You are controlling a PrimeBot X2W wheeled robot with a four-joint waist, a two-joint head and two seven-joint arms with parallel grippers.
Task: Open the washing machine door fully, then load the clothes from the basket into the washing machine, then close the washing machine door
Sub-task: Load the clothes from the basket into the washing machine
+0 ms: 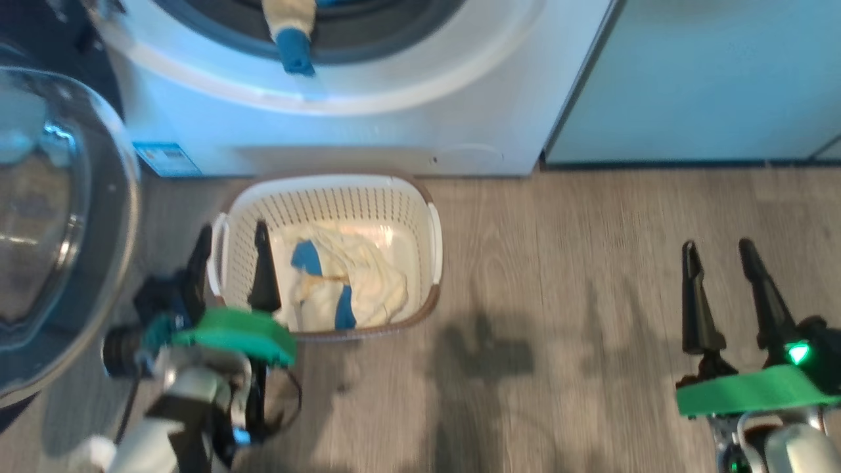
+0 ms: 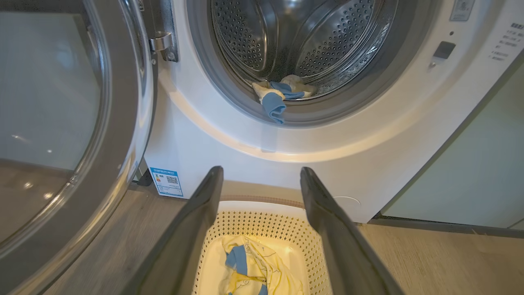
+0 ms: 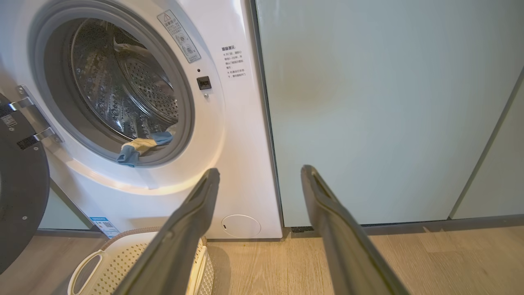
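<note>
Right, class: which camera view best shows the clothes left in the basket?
The head view: it looks down into the basket and shows nearly all the clothes. The left wrist view shows part of them, cut off at its bottom edge. The right wrist view catches the basket's corner; the clothes are hidden.

Cream-yellow, blue-patched clothes [image 1: 348, 279]; cream-white perforated basket [image 1: 328, 200]

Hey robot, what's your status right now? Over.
Left gripper open above basket edge, right gripper open over floor. Washing machine door wide open. Clothes: one piece in basket, one draped over gasket, may catch door.
</note>
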